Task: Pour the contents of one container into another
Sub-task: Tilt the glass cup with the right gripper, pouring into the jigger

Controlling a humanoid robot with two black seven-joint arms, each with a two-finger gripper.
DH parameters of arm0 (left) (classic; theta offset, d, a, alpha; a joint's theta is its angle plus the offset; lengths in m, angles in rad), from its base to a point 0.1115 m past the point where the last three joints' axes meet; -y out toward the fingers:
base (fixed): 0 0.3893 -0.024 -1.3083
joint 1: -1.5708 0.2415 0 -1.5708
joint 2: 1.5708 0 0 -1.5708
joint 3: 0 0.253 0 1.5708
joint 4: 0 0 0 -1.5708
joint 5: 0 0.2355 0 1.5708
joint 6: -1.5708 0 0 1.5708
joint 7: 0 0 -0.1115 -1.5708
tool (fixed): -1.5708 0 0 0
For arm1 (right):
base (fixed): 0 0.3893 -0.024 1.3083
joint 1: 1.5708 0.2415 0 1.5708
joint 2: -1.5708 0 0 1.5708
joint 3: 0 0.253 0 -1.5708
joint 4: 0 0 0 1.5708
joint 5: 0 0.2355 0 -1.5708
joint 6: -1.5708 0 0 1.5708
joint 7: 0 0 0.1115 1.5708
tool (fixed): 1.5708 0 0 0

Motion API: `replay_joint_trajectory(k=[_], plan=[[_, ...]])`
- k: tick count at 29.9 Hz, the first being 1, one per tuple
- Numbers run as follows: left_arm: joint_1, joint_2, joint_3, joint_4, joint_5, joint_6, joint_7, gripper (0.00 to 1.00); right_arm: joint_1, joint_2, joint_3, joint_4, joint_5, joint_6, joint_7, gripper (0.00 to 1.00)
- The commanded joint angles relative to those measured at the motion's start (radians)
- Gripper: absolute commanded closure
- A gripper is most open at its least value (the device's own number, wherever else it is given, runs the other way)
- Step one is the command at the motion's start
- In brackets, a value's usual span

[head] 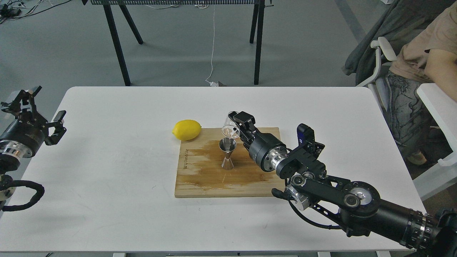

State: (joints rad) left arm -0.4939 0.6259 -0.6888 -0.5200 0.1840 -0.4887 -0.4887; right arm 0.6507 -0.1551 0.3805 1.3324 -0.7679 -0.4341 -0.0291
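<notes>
Right tool [236,125] pinching tilted glass cup [230,129] over jigger [227,154], seemingly not touching, left tool [39,117] spread.

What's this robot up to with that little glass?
The right gripper holds a small clear glass cup, tipped over the open top of a shiny steel jigger that stands upright on a wooden cutting board. It looks like a pour is under way, though no liquid can be made out. A lemon lies at the board's far left corner. The left gripper hangs open and empty off the table's left edge.
</notes>
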Motion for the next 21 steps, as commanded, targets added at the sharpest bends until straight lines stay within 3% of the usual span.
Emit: replay_joint_trajectory(k=[1, 21], plan=[[0.000, 0.000, -0.002, 0.000, 0.000, 0.000, 0.000, 0.04, 0.021, 0.000, -0.026, -0.001, -0.001, 0.000, 0.000, 0.56], [0.000, 0.000, -0.003, 0.000, -0.002, 0.000, 0.000, 0.04, 0.076, 0.002, -0.117, -0.022, -0.042, 0.000, 0.003, 0.56]])
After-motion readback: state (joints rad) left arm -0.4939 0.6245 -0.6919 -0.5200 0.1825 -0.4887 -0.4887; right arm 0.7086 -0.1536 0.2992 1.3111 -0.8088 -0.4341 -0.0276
